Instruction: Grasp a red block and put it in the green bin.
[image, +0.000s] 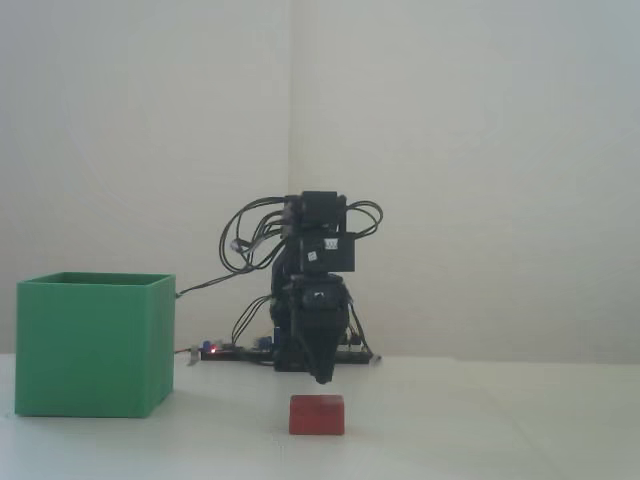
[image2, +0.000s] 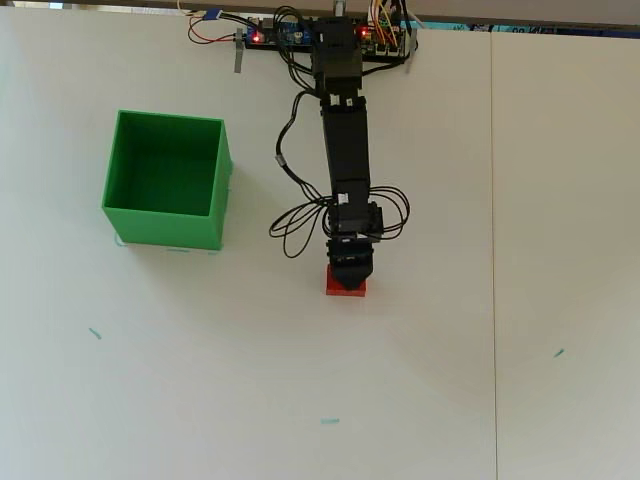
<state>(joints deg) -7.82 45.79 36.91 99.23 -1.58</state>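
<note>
The red block is a small, matte, solid red piece, a little wider than it is tall, with plain faces; it lies flat on the white surface, well apart from the green bin and to the right of it in both views. In the overhead view only a thin strip of the block shows, because the black claw hangs over its far edge; in the fixed view the claw points straight down with its tip above the block, a gap between them. Its jaws taper to a single dark point in both views, so I cannot tell whether they are apart or together. The bin is a plain green cube with thin walls, open on top, nothing visible inside. The surface is pale and matte, with a few small teal marks and a thin seam running down the right side. Behind it stand bare off-white walls meeting at a corner. A circuit board with small lit lights sits at the arm's base.
</note>
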